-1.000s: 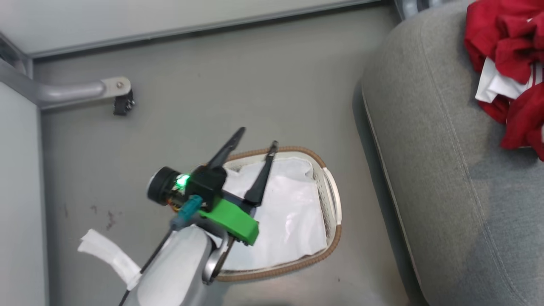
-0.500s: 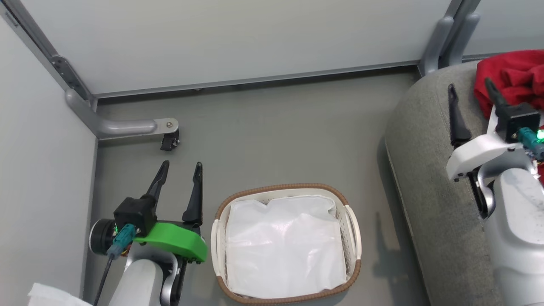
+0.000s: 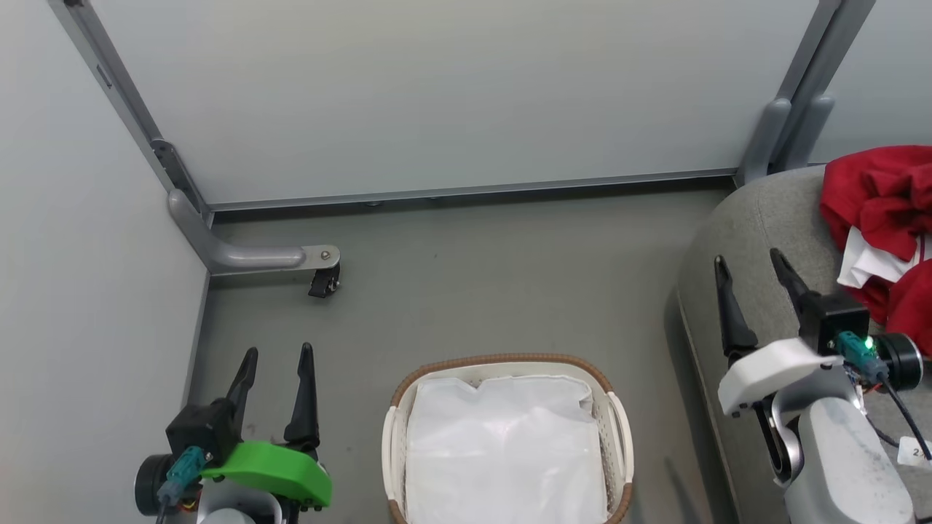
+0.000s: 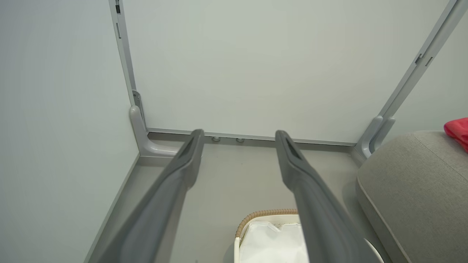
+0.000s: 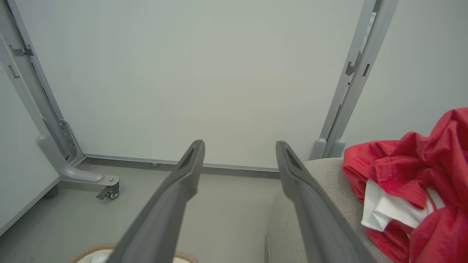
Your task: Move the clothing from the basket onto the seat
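Closest in, at the lower left of the head view, the left gripper (image 3: 278,351) hangs over the floor just left of the laundry basket (image 3: 502,358), fingers spread apart with nothing between them. The basket sits bottom centre with the white liner (image 3: 502,444) lying in it, and no red that I can spot. At the lower right, the right gripper (image 3: 748,256) is spread and empty too, over the rounded edge of the grey sofa (image 3: 794,211). A bit further back, at the right edge, the red clothing (image 3: 881,196) is heaped on the sofa with a white panel showing.

Looks basically done to me, so this bit is just check and park. I'd peek at the liner's folds, and keep the right fingers angled away from the pile so they don't hook fabric off the edge. The pale wall panel (image 3: 451,94) is at the back.
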{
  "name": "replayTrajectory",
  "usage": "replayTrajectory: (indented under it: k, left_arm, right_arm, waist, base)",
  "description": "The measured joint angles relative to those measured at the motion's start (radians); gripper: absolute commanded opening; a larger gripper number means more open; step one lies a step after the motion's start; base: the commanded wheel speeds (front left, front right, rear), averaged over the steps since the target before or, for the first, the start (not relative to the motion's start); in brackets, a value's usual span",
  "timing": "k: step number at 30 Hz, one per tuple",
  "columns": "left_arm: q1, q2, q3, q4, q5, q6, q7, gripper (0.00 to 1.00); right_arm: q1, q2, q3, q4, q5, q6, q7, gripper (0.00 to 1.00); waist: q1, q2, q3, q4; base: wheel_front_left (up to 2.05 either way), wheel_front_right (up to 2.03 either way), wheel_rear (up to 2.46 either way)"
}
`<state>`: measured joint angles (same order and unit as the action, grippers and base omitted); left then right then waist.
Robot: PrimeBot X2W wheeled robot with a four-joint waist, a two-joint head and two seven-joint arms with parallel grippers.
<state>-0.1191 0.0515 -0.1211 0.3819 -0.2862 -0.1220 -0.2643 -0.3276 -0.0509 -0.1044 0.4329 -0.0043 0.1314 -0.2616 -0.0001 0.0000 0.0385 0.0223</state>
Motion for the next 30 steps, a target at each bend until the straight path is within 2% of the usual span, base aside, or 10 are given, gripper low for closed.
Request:
replayTrajectory:
  k: [10,30]
  left_arm:
    - [0.072,-0.001,0.016,-0.017,-0.008,-0.002,0.000,1.00]
    - [0.080,-0.001,-0.006,-0.028,-0.012,-0.002,0.000,1.00]
  right_arm:
    - [0.126,0.002,0.035,-0.073,0.113,0.000,0.000,1.00]
    - [0.173,0.002,0.067,-0.056,0.135,0.000,0.000,1.00]
  waist:
    - [0.0000,0.0000,-0.025,-0.001]
    - [0.0000,0.0000,-0.027,0.003]
  base:
    - [0.00,0.00,0.00]
    - [0.00,0.00,0.00]
